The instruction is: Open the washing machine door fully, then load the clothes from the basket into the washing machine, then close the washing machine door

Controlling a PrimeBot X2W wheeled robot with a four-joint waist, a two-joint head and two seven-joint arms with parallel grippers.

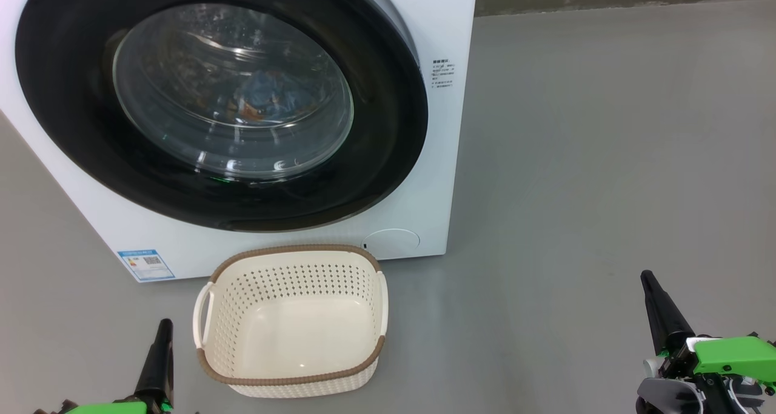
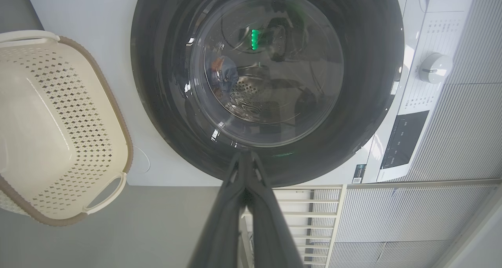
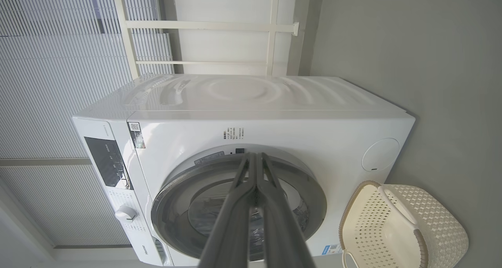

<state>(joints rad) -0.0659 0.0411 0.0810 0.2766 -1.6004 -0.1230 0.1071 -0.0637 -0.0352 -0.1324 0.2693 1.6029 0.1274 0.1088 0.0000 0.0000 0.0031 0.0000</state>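
On the floor, the basket (image 1: 291, 248) sits beside the left gripper (image 1: 163, 325) — right gripper (image 1: 647, 276) well apart, both jaws pressed together.

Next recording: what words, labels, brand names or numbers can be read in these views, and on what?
Nothing reads clearly.
Blue label at the lower front corner of the washing machine: code square and print, too small.
Black print block beside the washing machine door: too small.
Control panel lettering: blurred.
QR sticker by the panel: no legible words.
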